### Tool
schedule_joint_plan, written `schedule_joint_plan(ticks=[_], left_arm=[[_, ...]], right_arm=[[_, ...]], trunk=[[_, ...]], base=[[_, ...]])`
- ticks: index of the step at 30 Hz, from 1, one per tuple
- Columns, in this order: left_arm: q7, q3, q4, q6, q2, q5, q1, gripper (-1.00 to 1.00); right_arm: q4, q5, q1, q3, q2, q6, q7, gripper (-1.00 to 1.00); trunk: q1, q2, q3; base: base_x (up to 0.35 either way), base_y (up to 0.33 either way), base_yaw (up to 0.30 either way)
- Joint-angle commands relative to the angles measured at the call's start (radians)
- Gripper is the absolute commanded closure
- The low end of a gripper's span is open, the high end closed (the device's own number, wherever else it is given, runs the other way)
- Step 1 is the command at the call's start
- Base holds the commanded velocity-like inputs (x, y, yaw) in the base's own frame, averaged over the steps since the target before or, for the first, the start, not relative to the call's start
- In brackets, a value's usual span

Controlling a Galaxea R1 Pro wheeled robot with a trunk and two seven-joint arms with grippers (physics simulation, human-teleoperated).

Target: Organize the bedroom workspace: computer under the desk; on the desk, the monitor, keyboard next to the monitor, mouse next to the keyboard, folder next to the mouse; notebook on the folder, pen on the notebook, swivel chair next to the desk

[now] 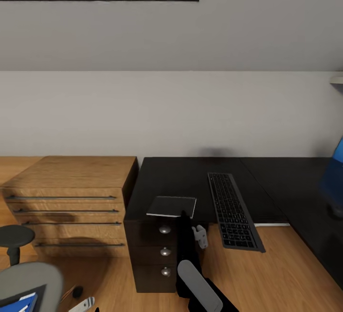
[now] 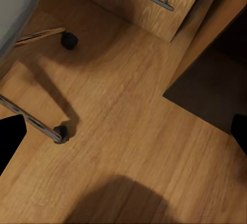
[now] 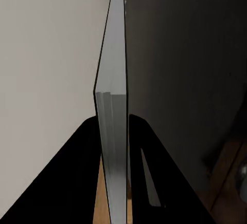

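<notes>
Gripping thin dark grey-black notebook edge-on in right gripper, apparently over black-topped desk; next needs blue folder fetched first.

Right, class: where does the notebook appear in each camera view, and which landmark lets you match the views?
Head view: the notebook is at the near-left corner of the desk, with the right gripper at its near edge.
Right wrist view: edge-on, a pale slab between the dark fingers.
Left wrist view: looks at wood floor and chair castors.
Shared landmark: the desk's black top.
</notes>
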State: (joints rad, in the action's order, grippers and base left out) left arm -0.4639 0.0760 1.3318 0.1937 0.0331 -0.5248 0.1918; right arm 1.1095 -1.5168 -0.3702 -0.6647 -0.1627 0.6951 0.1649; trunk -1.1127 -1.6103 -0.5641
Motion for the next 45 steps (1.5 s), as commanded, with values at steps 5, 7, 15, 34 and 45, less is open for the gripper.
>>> schedule_joint_plan(ticks=[5,7,15,34,45], left_arm=[[-0.007,0.003,0.001,0.003,0.001,-0.006,0.0,-1.0],[-0.007,0.004,0.001,0.003,0.001,-0.006,0.0,-1.0],[-0.006,0.004,0.004,0.004,0.001,-0.006,0.0,-1.0],[-0.01,0.007,0.017,0.006,-0.004,-0.007,0.0,-1.0],[-0.011,0.007,0.017,0.006,-0.004,-0.008,0.0,-1.0]], right_arm=[[0.0,0.002,-0.001,-0.003,0.005,0.004,0.008,1.0],[0.0,0.002,-0.001,-0.004,0.008,0.004,0.008,1.0],[0.0,-0.003,-0.001,-0.005,0.024,0.004,0.01,1.0],[0.0,-0.002,-0.001,-0.005,0.029,0.004,0.011,1.0],[0.0,-0.002,-0.001,-0.005,0.029,0.004,0.012,1.0]], trunk=[[0.0,0.0,-0.001],[0.0,0.0,-0.001],[0.0,0.0,-0.001],[-0.046,-0.084,-0.038],[-0.089,-0.161,-0.073]], base=[[0.235,0.0,0.0],[0.114,0.0,0.0],[0.025,0.0,0.0],[0.001,0.0,0.0],[0.0,0.0,0.0]])
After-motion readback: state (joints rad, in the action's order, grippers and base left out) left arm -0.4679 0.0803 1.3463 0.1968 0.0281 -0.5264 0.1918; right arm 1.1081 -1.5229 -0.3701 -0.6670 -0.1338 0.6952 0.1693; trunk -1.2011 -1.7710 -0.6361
